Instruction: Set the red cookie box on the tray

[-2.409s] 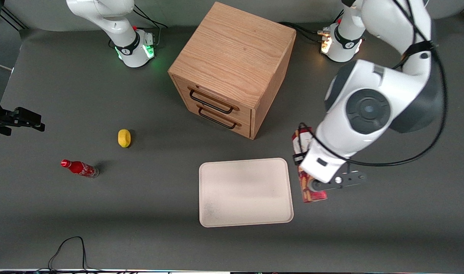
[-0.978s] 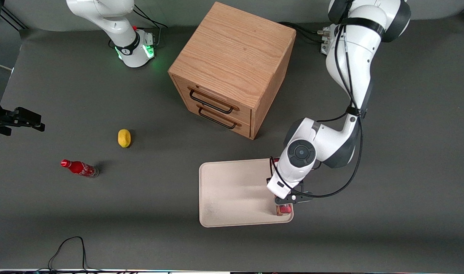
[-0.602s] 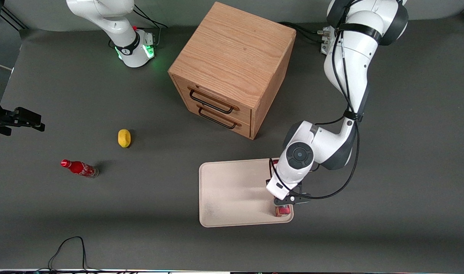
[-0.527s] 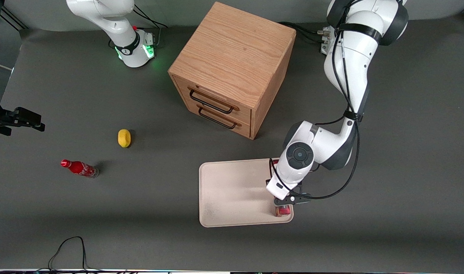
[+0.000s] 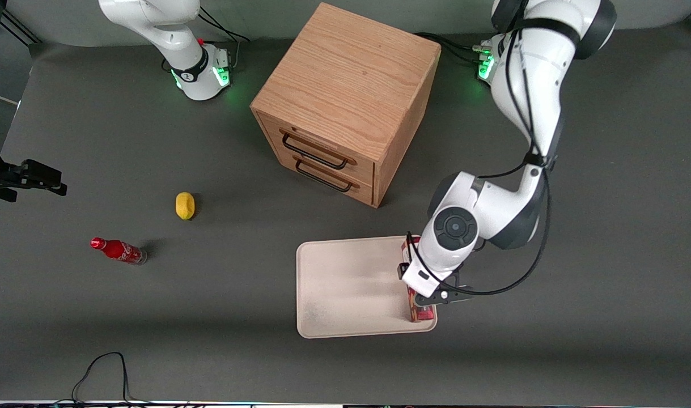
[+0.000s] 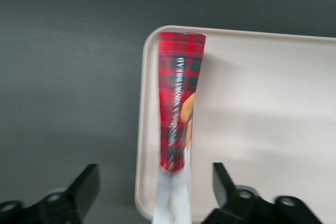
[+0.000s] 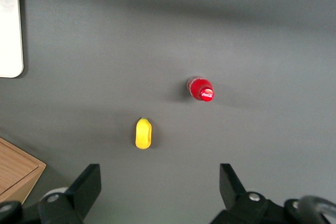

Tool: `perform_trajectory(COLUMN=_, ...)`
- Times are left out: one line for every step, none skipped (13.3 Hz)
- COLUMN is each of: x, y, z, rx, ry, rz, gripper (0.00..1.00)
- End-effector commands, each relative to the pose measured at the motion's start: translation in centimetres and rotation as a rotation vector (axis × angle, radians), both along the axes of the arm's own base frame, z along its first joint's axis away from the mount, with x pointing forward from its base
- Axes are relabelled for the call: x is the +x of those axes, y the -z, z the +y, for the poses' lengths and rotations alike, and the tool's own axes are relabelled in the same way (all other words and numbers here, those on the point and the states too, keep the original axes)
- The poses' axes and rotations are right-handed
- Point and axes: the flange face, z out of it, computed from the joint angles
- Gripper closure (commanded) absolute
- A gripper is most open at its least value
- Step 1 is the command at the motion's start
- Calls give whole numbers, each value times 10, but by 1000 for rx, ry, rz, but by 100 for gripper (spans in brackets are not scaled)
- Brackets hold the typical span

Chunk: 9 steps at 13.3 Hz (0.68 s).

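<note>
- Red cookie box (image 6: 177, 124) now lies on the tray (image 6: 262, 119), along its rim.
- Gripper (image 6: 156, 190) has lifted slightly, fingers (image 6: 86, 184) spread wide, holding nothing.

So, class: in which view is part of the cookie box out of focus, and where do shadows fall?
Left wrist view: the red cookie box blurs pale near the open end effector, sharper toward the tray corner. Front view: the wooden cabinet and soda bottle cast soft shadows on the grey table.
</note>
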Motion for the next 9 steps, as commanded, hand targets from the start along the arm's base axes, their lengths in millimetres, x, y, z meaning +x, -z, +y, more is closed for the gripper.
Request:
perform_trajectory(x=-33, y=-114, z=29, rx=41, ry=-16, rz=51, gripper=0)
perform_trajectory(x=-45, y=-143, z=44, rx=59, ry=-18, rz=81, gripper=0)
perform_trajectory(x=-55, y=-167, z=63, rx=67, ry=-3, rz=94, gripper=0)
perform_trajectory(x=-65, y=-184, z=81, rx=70, ry=16, rz=98, gripper=0)
perform_trajectory(x=-77, y=-197, z=109, rx=72, ry=22, rz=100, gripper=0)
perform_trajectory(x=-89, y=-211, z=135, rx=70, ry=46, rz=95, gripper=0)
perform_trajectory(x=-98, y=-223, z=162, rx=69, ry=63, rz=92, gripper=0)
perform_trajectory(x=-103, y=-231, z=189, rx=68, ry=72, rz=91, gripper=0)
perform_trajectory(x=-105, y=-237, z=219, rx=59, ry=82, rz=91, gripper=0)
